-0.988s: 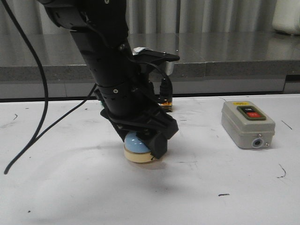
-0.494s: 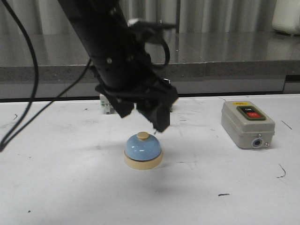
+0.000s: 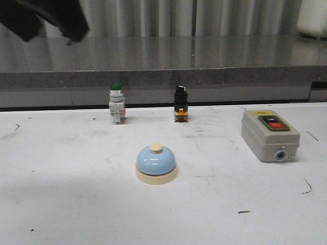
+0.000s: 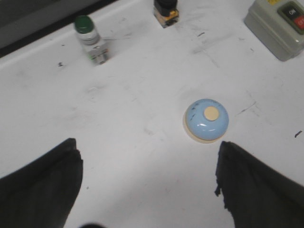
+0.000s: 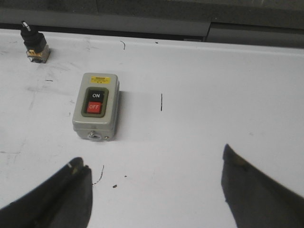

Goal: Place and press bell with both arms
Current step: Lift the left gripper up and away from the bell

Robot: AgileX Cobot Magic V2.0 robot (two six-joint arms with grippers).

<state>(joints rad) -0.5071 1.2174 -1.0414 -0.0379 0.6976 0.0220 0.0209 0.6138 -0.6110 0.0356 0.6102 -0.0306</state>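
Observation:
The light-blue bell (image 3: 156,163) with its cream base and button stands upright on the white table, free of both grippers. In the left wrist view the bell (image 4: 206,120) lies well below, near the right finger. My left gripper (image 4: 149,159) is open and empty, high above the table. Only a black blurred part of the left arm (image 3: 48,18) shows in the front view's top left corner. My right gripper (image 5: 154,166) is open and empty, above the table near the grey switch box (image 5: 96,105). It does not show in the front view.
A green-capped push button (image 3: 116,109) and a black selector switch (image 3: 180,109) stand behind the bell. The grey switch box (image 3: 269,135) sits to the right. A grey stone ledge (image 3: 204,76) runs along the table's far edge.
My left gripper opened and let go of the bell, then rose and moved away to the upper left. The bell stays where it was set down.

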